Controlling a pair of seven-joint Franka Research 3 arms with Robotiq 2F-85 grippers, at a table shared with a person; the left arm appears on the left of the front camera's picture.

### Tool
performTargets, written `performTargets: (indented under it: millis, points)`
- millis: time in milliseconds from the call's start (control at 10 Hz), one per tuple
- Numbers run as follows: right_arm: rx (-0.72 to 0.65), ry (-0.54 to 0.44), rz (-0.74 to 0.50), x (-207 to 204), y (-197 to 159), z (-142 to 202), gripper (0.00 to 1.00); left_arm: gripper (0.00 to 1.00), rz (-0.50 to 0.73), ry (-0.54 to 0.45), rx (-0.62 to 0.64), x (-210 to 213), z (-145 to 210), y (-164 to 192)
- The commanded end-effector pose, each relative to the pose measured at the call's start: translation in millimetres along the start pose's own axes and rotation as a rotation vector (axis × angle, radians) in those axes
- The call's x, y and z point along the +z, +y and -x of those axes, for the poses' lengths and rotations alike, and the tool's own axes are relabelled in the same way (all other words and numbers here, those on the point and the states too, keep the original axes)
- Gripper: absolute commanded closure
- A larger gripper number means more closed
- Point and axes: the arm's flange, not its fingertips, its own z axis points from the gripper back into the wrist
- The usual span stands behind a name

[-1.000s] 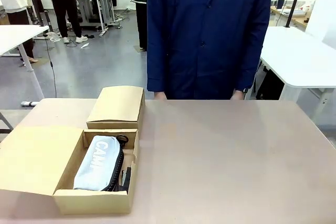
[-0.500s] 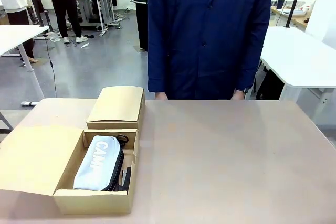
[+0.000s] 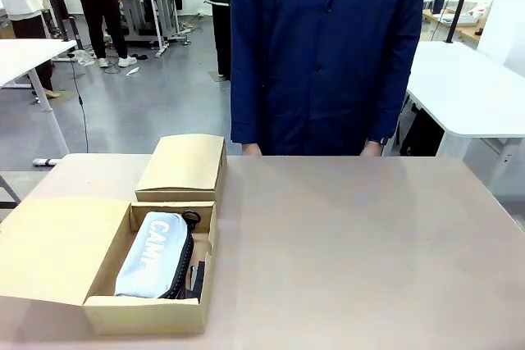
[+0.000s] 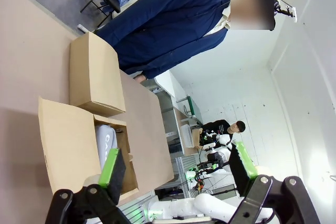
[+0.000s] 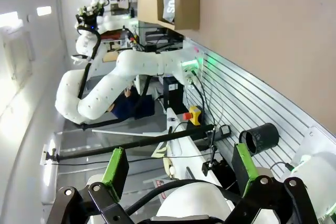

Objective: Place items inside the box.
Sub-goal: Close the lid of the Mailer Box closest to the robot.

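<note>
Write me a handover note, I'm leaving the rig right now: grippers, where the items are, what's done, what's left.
Left gripper: open, holding nothing, raised off the table.
Right gripper: open, holding nothing, raised at the robot's side of the table.
Box: open, at the table's near left, lid flap folded out to the left. A second, closed box stands behind it.
Done: light blue case lies in the box; dark items sit beside it along its right wall, too hidden to identify.
Left: no items lie loose on the table. The person's hands rest at the far edge.
</note>
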Motion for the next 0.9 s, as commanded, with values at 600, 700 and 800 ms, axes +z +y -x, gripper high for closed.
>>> performTargets:
  millis: [600,700,800]
  points:
    - [-0.018,-0.006,-0.014,0,5,-1,0.00,0.00,0.020,-0.097,-0.324,-1,22,-37]
    - [-0.018,-0.006,-0.014,0,5,-1,0.00,0.00,0.116,-0.040,-0.557,-12,42,-58]
    - [-0.018,-0.006,-0.014,0,5,-1,0.00,0.00,0.219,0.078,-0.684,-29,61,-75]
